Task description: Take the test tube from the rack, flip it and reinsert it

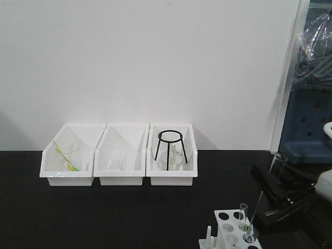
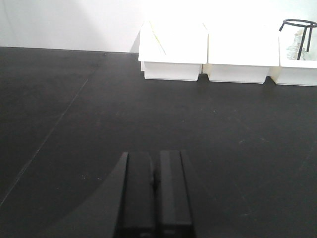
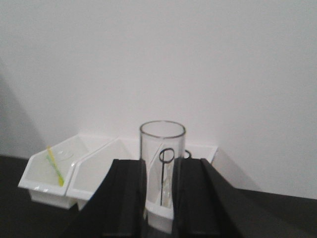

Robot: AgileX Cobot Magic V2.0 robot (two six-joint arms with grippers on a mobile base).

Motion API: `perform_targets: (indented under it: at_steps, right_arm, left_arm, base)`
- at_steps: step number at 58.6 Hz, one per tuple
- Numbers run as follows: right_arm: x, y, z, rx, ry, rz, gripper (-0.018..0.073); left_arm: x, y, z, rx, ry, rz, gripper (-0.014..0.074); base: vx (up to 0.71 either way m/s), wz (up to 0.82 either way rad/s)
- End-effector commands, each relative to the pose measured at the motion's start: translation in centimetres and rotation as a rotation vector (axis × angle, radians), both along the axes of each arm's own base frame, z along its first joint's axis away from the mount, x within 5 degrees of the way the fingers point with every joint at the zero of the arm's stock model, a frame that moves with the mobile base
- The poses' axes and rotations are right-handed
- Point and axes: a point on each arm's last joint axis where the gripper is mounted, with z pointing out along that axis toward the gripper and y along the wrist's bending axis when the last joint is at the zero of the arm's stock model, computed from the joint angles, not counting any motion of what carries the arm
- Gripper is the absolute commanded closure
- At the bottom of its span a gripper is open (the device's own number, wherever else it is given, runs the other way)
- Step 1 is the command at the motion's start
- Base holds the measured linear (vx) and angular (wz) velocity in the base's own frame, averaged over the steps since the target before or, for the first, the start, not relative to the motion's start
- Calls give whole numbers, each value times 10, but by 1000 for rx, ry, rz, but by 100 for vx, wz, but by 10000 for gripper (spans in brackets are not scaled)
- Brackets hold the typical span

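Nearest the front camera, at the counter's (image 1: 104,218) near right corner, stands the rack (image 1: 226,224), white, its top plate pierced with round holes and short pegs on its left side. At its right end a glass tube (image 1: 243,212) stands upright in a hole. The lower part of the test tube held by the right pincer leans beside it.

Just right of the rack, and apart from it, the right pincer (image 3: 160,166) hangs over the counter's right edge. It pinches the test tube (image 3: 162,144). In the wrist view, the two black fingers (image 3: 128,198) press on either side of the clear glass. The tube stands upright between them, its open mouth rising above the fingertips and its lower part hidden behind the fingers. The tube's lower end reaches down to a hole in the rack.

The left pincer (image 2: 155,158) sits low over bare black counter, well to the left. Its fingers are pressed together with nothing between them.

Along the counter's far edge, against the white wall (image 1: 155,62), three white open-front bins stand side by side. The left bin (image 1: 67,180) holds a yellow-green stick (image 1: 66,157) and clear glassware. The middle bin (image 1: 122,180) holds a small clear vessel. The right bin (image 1: 171,180) holds a black wire tripod (image 1: 170,141) over more glass.
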Motion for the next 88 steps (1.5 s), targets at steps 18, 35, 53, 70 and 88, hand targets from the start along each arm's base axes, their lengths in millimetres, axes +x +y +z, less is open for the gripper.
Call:
perform_targets:
  at_steps: [18, 35, 53, 70, 88]
  right_arm:
    - [9, 6, -8, -3, -142, 33, 568]
    - [24, 12, -29, 29, -127, 51, 568]
    - [32, 15, -45, 45, -104, 64, 568]
    - [33, 16, -46, 44, -105, 67, 568]
    - [41, 27, -79, 16, -62, 164, 568]
  left_arm:
    - [0, -1, 7, -1, -88, -8, 603]
    - [0, -1, 7, -1, -88, -8, 603]
    - [0, -1, 7, -1, -88, -8, 603]
    - [0, -1, 7, -1, -88, -8, 603]
    - [0, -1, 7, -1, -88, -8, 603]
  base:
    - [0, 0]
    - [0, 0]
    - [0, 0]
    - [0, 0]
    - [0, 0]
